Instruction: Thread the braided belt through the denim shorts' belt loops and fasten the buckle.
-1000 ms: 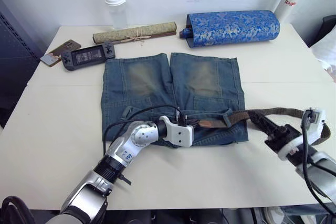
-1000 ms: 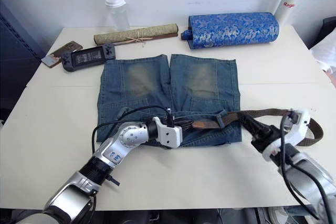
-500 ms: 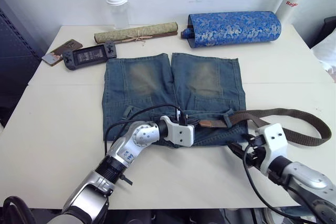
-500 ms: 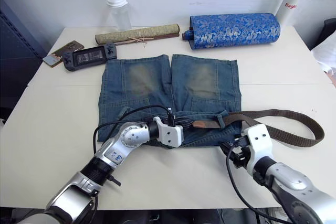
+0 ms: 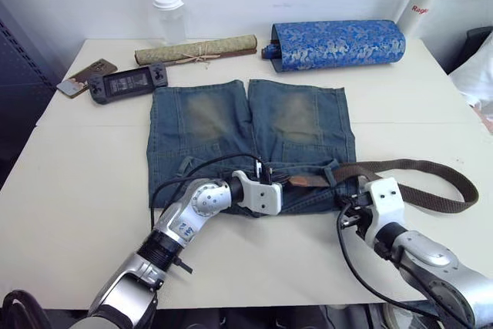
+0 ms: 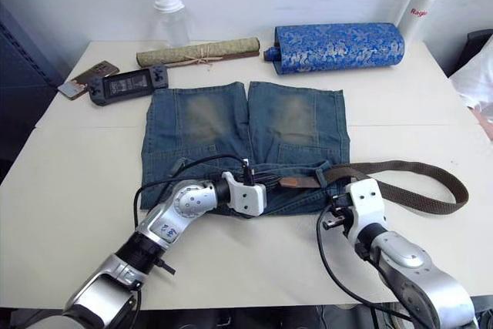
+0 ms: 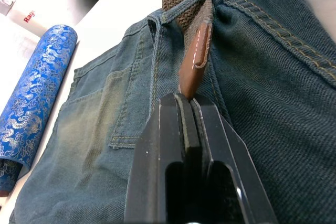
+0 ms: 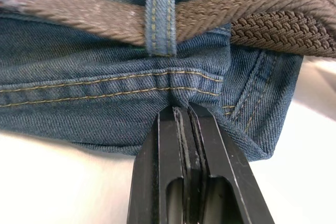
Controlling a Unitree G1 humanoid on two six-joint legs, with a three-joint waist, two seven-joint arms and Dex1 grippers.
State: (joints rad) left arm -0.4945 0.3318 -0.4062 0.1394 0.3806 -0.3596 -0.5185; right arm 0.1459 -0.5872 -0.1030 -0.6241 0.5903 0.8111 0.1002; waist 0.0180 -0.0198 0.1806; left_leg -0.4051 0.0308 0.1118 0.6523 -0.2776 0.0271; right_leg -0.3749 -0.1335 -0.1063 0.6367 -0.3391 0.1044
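Right end effector [image 8: 181, 109] pinches shorts [image 5: 254, 140] waistband edge, below belt loop [image 8: 161, 11]. Left end effector [image 7: 185, 100] pinches belt [image 5: 420, 171] leather tip at waistband. Belt through one loop, remainder looping right across desk [image 5: 85, 167].

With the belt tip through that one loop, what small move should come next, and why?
Probably the left gripper should draw the braided belt further along the waistband toward the next of the belt loops. It is shut on the belt's tan tip, only one loop is threaded, and most of the strap trails off the denim shorts, whose waistband edge the right gripper pinches.
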